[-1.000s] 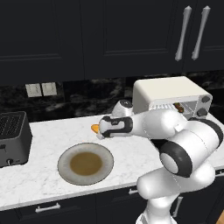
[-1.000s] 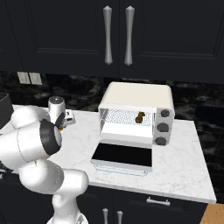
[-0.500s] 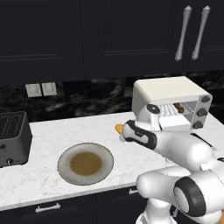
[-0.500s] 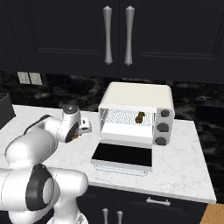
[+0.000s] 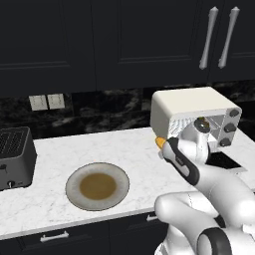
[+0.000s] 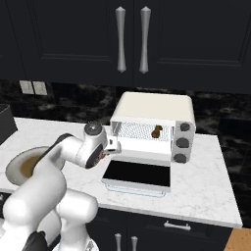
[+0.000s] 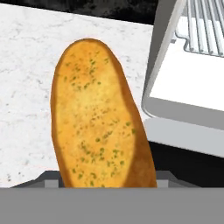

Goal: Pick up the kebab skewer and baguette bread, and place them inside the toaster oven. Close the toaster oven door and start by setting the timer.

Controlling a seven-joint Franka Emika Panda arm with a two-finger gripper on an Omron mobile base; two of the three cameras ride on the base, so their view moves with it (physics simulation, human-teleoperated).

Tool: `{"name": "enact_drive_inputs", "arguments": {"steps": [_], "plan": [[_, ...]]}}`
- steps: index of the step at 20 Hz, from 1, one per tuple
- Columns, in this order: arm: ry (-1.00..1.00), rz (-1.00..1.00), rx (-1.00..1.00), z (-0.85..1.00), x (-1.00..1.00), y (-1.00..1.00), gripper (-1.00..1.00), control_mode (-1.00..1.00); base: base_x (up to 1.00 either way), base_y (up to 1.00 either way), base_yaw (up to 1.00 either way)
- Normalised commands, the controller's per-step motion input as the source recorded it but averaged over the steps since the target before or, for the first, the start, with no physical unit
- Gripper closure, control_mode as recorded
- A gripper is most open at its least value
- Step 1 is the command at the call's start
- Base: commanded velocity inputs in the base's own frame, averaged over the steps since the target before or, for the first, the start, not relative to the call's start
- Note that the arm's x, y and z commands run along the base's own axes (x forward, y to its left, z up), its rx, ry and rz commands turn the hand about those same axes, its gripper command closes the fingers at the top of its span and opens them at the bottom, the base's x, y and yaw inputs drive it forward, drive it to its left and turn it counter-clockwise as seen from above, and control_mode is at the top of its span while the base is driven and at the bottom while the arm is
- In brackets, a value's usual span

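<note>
Baguette bread (image 7: 98,118): judged light, stiff and crusty, its surface dry rather than slippery, though crumbly if squeezed hard. It looks best gripped across its narrow width near one end, which is how it appears to be taken now: in the hand view its lower end sinks out of sight at the bottom centre of the frame, where the claw's tips would stand, so the claw is judged clenched on the bread, although the tips themselves are hidden.

Appearance: an elongated oval slice, orange-golden, darker brown along its right edge, speckled with small green flecks.

Location: in the left base view the bread (image 5: 160,142) shows as an orange tip at centre right of the frame, at the claw (image 5: 164,147), above the surface (image 5: 99,149) and just left of the toaster oven (image 5: 191,107). In the hand view, the oven's cream frame and wire rack (image 7: 205,26) sit at upper right.

Toaster oven door (image 6: 138,174): folded down flat. Kebab skewer (image 6: 156,131): already on the rack inside. Plate (image 5: 74,179): lower left of the left base view
</note>
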Motion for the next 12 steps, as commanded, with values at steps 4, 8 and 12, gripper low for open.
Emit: {"name": "enact_drive_inputs", "arguments": {"steps": [4, 8, 12], "plan": [[0.04, -0.09, 0.0, 0.11, 0.1, -0.81, 1.0, -1.0, 0.0, 0.0, 0.0], [0.0, -0.05, 0.0, 0.0, 0.18, -0.79, 1.0, -1.0, 0.0, 0.0, 0.0], [0.0, -0.01, 0.0, 0.04, 0.36, -0.65, 1.0, -1.0, 0.0, 0.0, 0.0]]}}
